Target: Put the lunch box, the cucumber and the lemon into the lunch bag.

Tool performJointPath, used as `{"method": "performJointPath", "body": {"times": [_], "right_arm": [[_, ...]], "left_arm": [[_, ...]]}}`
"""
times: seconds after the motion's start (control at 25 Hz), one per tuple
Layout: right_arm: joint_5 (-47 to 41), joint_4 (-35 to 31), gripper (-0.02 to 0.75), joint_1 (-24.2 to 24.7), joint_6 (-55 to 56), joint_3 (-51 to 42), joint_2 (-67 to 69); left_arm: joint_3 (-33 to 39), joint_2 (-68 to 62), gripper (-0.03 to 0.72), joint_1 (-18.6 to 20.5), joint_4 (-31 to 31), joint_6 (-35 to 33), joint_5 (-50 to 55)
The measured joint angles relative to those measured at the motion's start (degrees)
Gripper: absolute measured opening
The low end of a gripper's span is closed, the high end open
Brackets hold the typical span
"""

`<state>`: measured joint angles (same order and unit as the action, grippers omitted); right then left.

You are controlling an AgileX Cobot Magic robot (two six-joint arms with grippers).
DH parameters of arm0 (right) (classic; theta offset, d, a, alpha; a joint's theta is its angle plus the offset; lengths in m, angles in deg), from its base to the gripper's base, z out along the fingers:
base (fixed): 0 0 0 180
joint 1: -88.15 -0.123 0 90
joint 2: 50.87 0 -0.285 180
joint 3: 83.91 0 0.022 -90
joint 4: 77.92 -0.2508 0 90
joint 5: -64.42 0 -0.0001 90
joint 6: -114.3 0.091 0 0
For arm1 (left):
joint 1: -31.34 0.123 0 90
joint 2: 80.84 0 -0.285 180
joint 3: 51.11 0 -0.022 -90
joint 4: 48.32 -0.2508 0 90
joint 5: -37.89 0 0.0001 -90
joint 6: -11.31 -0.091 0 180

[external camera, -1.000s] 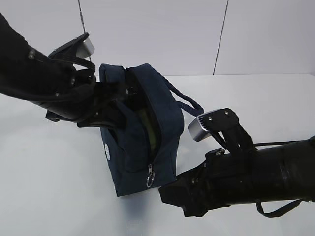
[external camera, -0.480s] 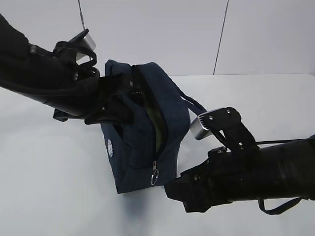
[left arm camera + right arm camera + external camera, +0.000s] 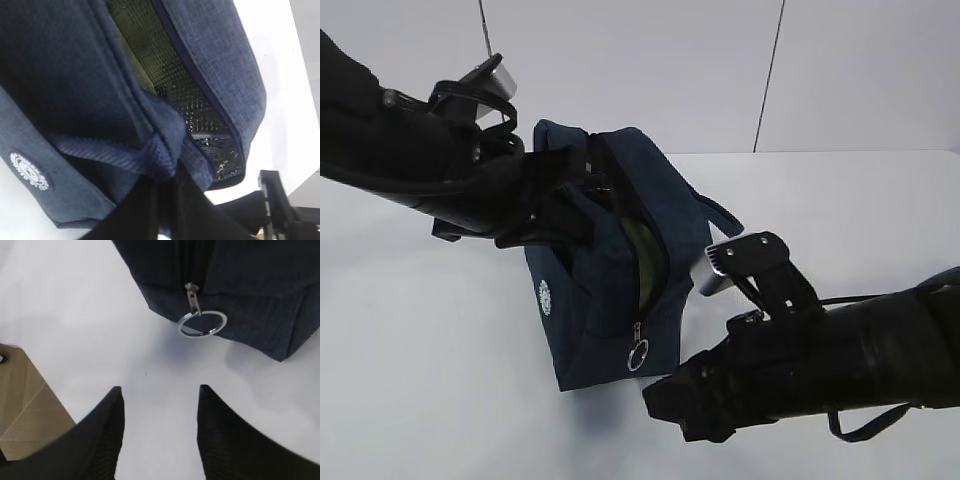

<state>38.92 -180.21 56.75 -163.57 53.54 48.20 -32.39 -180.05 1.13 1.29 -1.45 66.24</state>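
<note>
I see the bag [image 3: 610,270] standing tilted on the table [image 3: 420,380], its zipper part open with pale green showing inside (what it is I can't tell). My left gripper [image 3: 165,200] is clamped tight on the fabric at the bag's mouth. My right gripper [image 3: 159,410] hangs with jaws apart and empty, just short of the ring pull [image 3: 201,323].

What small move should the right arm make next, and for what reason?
Probably ease the right end effector forward to the ring pull and close on it. Its fingers are open and empty short of the ring, while the left end effector, shut, pinches the lunch bag fabric beside the still-open zipper.
</note>
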Motion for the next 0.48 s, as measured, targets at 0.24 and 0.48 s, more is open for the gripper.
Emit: {"method": "performJointPath", "body": {"times": [0.24,0.48], "right_arm": [[-0.4,0.0,0.365,0.0,-1.5,3.1,4.0],[-0.4,0.0,0.365,0.0,-2.4,6.0,9.1]], "left_arm": [[0.0,0.0,-0.003,0.0,0.1,-0.2,-0.3],[0.0,0.0,-0.003,0.0,0.5,-0.2,-0.5]]}}
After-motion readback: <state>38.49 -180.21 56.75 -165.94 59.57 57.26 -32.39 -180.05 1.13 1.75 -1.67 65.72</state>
